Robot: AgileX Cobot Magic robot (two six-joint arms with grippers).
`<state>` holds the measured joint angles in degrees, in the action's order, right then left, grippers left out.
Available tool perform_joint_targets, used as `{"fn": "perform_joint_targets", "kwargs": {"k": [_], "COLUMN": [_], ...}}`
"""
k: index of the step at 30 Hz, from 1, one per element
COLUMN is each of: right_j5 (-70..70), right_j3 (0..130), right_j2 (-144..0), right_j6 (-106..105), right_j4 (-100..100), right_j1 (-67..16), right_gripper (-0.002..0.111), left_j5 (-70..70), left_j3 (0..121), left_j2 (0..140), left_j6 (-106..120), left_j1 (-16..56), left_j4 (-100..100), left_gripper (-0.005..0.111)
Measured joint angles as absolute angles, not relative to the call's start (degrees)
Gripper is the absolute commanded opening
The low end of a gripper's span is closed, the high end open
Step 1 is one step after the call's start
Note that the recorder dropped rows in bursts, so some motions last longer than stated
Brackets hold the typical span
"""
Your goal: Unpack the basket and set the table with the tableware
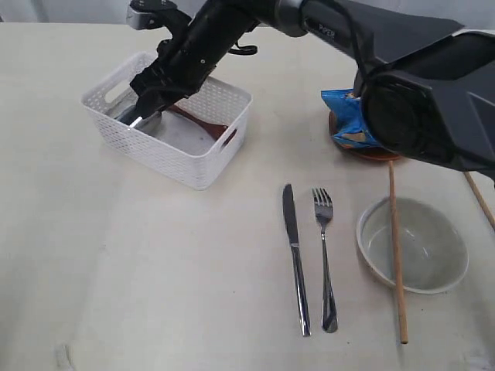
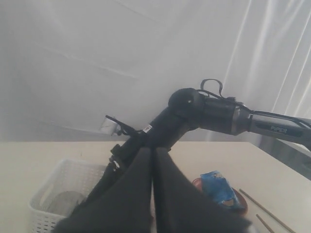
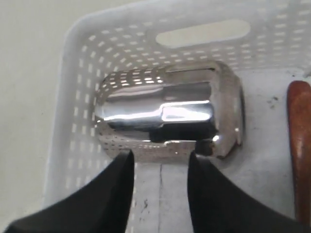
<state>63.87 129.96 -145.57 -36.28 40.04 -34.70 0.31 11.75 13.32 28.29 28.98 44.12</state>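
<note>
The white basket (image 1: 189, 166) stands at the back left of the table (image 1: 155, 294). My right gripper (image 1: 147, 108) reaches down into it. In the right wrist view the gripper (image 3: 160, 158) is open, its tips at the side of the steel cup (image 3: 165, 111), which lies on its side on the basket (image 3: 73, 97) floor. A brown wooden spoon (image 3: 299, 145) lies beside the cup. On the table lie the knife (image 1: 294, 255), the fork (image 1: 325, 255), the pale bowl (image 1: 414, 247) and a chopstick (image 1: 396, 255) across the bowl's rim. My left gripper (image 2: 153, 153) is shut and empty, held above the table.
A blue snack bag (image 1: 348, 120) lies on the brown plate (image 1: 379, 153) at the back right, partly behind my right arm. A second chopstick (image 1: 479, 199) lies at the right edge. The right arm spans the back of the table.
</note>
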Motion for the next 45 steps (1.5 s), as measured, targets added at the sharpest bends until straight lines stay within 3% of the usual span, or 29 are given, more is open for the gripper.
{"fn": "perform_joint_targets", "kwargs": {"k": [5, 10, 22, 34, 45], "right_j5": [65.0, 63.75, 55.24, 58.66, 50.24], "right_j3": [130.21, 130.21, 132.37, 132.37, 132.37], "right_j2": [-145.57, -145.19, -144.74, -142.8, -143.19], "right_j6": [-38.12, -37.92, -34.85, -69.68, -76.76], "right_j4": [39.37, 37.99, 29.38, 9.36, 6.08], "right_j1": [-36.47, -36.87, -37.79, -47.36, -49.63], "right_gripper": [0.03, 0.067, 0.067, 0.067, 0.067], "left_j5": [0.31, 0.31, 0.31, 0.41, 1.78], "left_j3": [11.75, 11.75, 11.75, 11.75, 11.75], "left_j2": [13.32, 13.32, 13.32, 13.32, 13.32], "left_j6": [28.29, 28.29, 27.77, 27.77, 27.64], "left_j1": [28.98, 28.98, 28.98, 28.98, 28.98], "left_j4": [44.12, 44.12, 44.12, 44.12, 44.03], "left_gripper": [0.0, 0.0, 0.0, 0.0, 0.0]}}
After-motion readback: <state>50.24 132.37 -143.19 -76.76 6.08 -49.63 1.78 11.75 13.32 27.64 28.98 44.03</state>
